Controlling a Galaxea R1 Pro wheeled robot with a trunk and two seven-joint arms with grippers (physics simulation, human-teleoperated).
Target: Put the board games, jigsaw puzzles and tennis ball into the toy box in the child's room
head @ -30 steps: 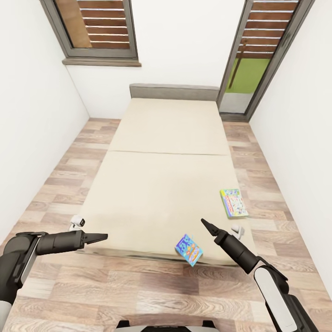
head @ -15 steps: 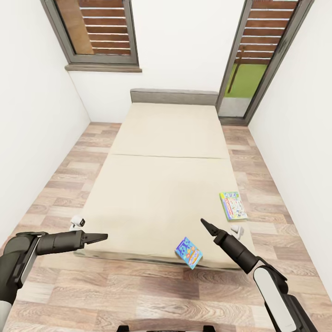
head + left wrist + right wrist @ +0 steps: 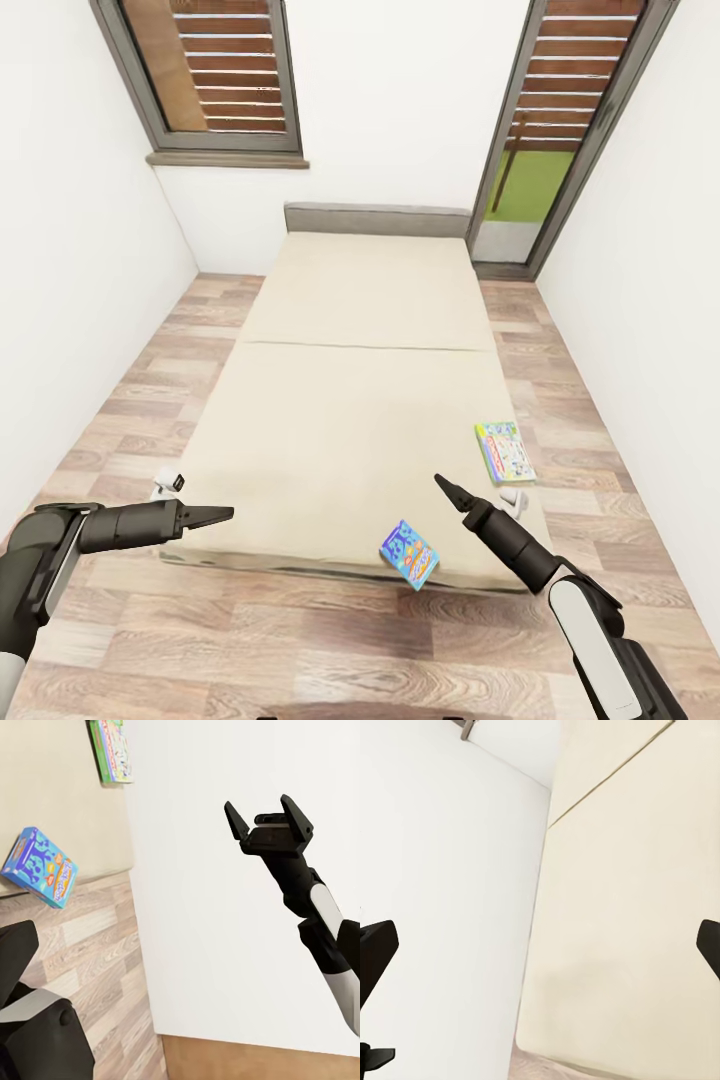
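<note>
Left arm: your left gripper (image 3: 222, 515) reaches out flat over the near left corner of the bed (image 3: 350, 400), pointing across it. You cannot tell if its fingers are apart.
Right arm: your right gripper (image 3: 443, 486) points up and inward over the bed's near right corner. Its fingers are spread wide and hold nothing.
Blue board game (image 3: 409, 553): on the bed's near edge, hanging a little over it, close to the right arm.
Green-edged board game (image 3: 505, 452): flat by the bed's right edge, past the right gripper.
Floor (image 3: 300, 640): wood planks around the bed.
</note>
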